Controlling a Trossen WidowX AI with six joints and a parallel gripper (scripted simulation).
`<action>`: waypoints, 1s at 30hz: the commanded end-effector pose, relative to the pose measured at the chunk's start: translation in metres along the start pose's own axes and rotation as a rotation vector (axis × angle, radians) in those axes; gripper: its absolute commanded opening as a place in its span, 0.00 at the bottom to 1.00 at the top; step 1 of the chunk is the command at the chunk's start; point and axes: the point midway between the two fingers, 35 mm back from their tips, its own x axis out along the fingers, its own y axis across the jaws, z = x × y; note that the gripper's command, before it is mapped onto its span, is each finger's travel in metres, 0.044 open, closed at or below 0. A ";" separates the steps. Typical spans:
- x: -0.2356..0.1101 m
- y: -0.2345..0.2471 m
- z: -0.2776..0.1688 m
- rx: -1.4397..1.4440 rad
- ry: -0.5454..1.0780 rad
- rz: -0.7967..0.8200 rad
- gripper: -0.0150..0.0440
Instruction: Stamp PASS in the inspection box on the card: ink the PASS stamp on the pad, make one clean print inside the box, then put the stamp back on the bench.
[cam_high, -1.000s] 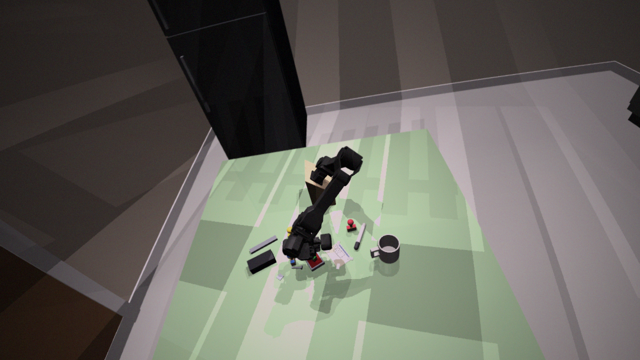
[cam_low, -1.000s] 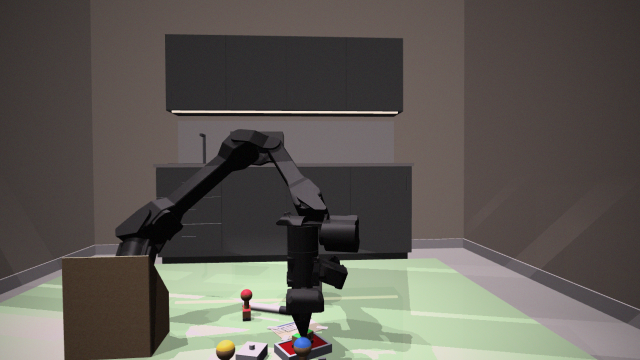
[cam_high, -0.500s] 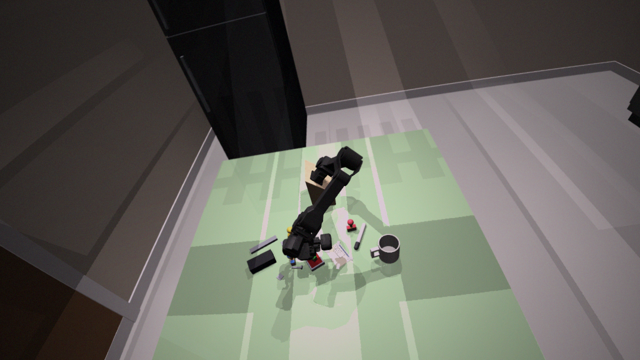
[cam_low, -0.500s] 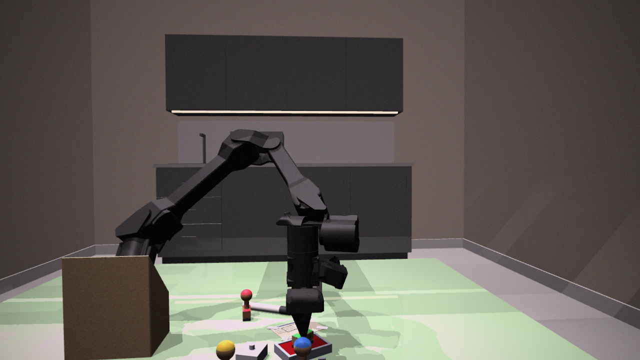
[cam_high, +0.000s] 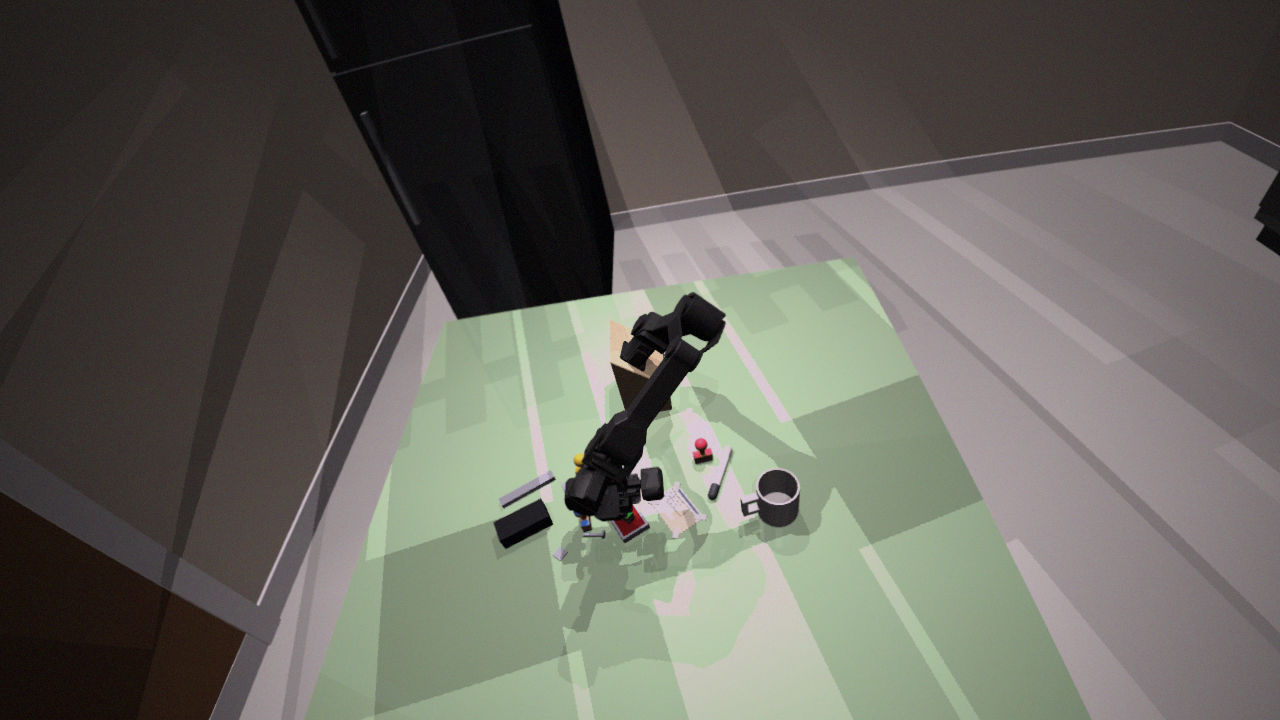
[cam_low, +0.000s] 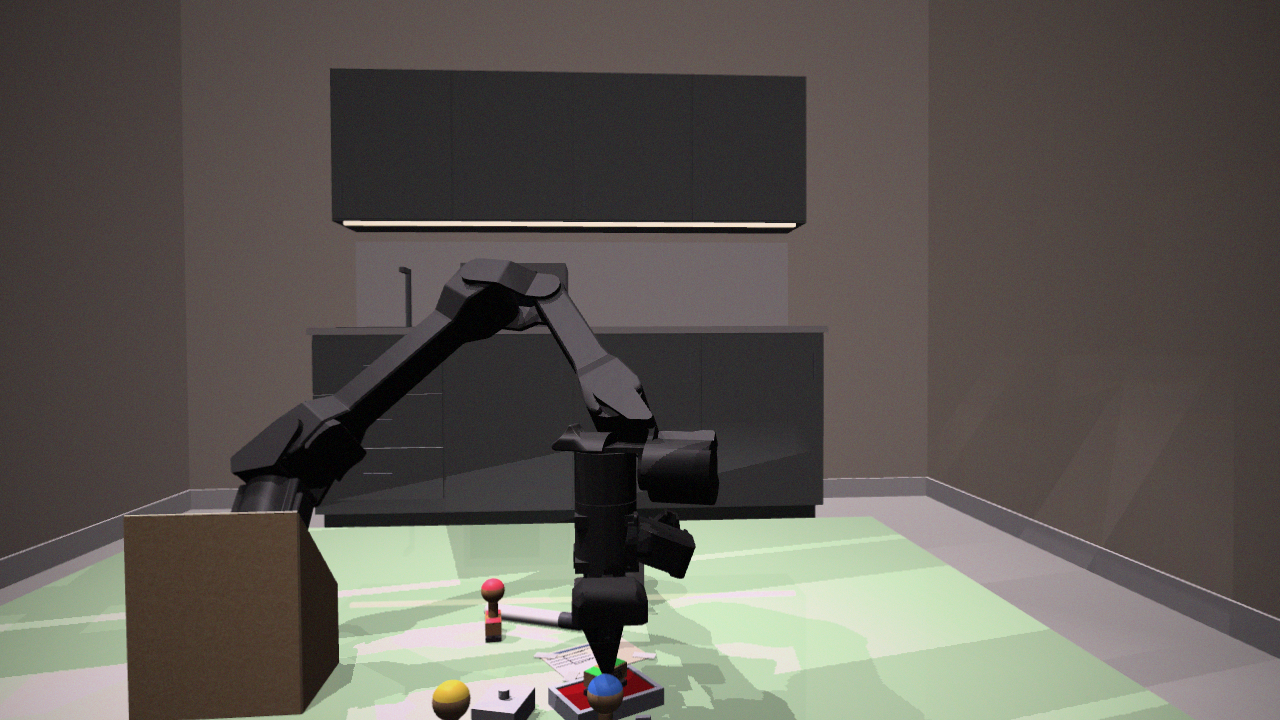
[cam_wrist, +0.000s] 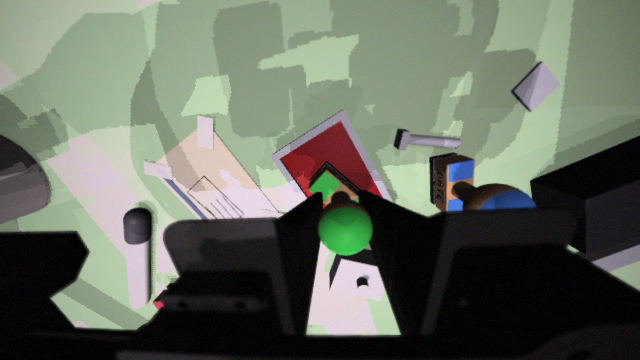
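My gripper (cam_wrist: 340, 198) (cam_low: 605, 659) (cam_high: 629, 516) points straight down and is shut on the green-knobbed stamp (cam_wrist: 345, 230) (cam_low: 593, 671). The stamp's green base sits over the middle of the red ink pad (cam_wrist: 332, 150) (cam_low: 640, 687) (cam_high: 634, 529). I cannot tell whether it touches the pad. The card (cam_wrist: 220, 185) (cam_low: 563, 658) (cam_high: 682, 510) lies flat right beside the pad. Its outlined inspection box (cam_wrist: 196, 183) shows no print.
A blue-knobbed stamp (cam_wrist: 452, 182) (cam_low: 605, 687), a bolt (cam_wrist: 427, 140) and a black block (cam_high: 522, 522) (cam_wrist: 590, 200) lie close on the pad's other side. A red-knobbed stamp (cam_high: 700, 447) (cam_low: 492, 591), a marker (cam_high: 720, 474) (cam_wrist: 137, 250), a grey mug (cam_high: 776, 497) and a cardboard box (cam_low: 214, 608) stand around.
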 end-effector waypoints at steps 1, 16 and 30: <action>0.002 0.001 0.001 -0.001 -0.002 0.004 0.25; -0.005 0.001 0.001 -0.001 -0.002 0.003 0.25; -0.019 0.001 0.002 -0.001 -0.002 0.002 0.25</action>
